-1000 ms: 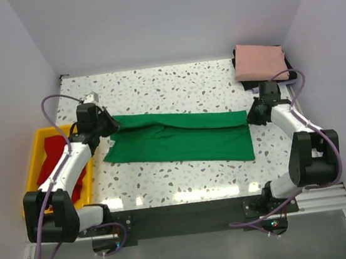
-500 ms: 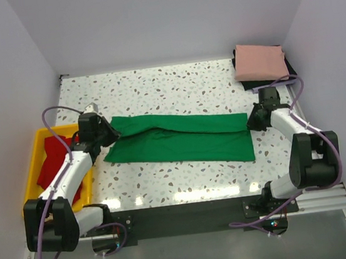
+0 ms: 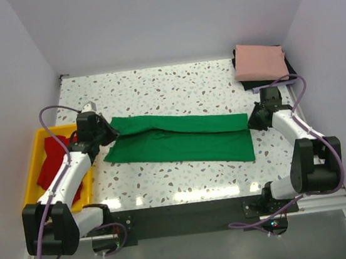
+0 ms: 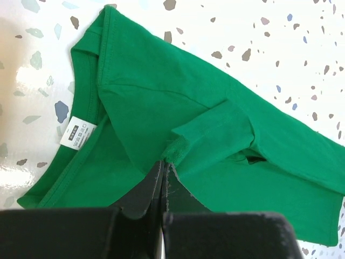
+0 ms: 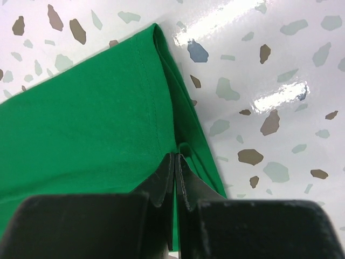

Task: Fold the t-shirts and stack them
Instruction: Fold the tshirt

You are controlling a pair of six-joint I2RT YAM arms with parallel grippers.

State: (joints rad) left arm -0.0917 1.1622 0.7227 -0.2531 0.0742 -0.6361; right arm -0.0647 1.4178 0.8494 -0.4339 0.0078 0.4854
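Note:
A bright green t-shirt [image 3: 181, 141] lies stretched left to right across the speckled table, its far long edge folded over toward the near side. My left gripper [image 3: 111, 132] is shut on a bunched fold of this green t-shirt [image 4: 161, 108] near the collar end, where a white label shows. At the other end my right gripper [image 3: 249, 120] is shut on the hem of the green t-shirt [image 5: 86, 113]. A salmon pink t-shirt [image 3: 259, 61] sits folded at the back right corner. A red t-shirt [image 3: 51, 158] lies crumpled in the tray.
The yellow tray [image 3: 40, 140] stands at the table's left edge beside my left arm. Something dark [image 3: 289, 64] lies under the pink folded shirt. White walls close in the back and both sides of the table [image 3: 168, 86].
Both grippers have come slightly nearer and lower with the shirt's far edge, and the folded-over band now lies flatter and straighter on the table.

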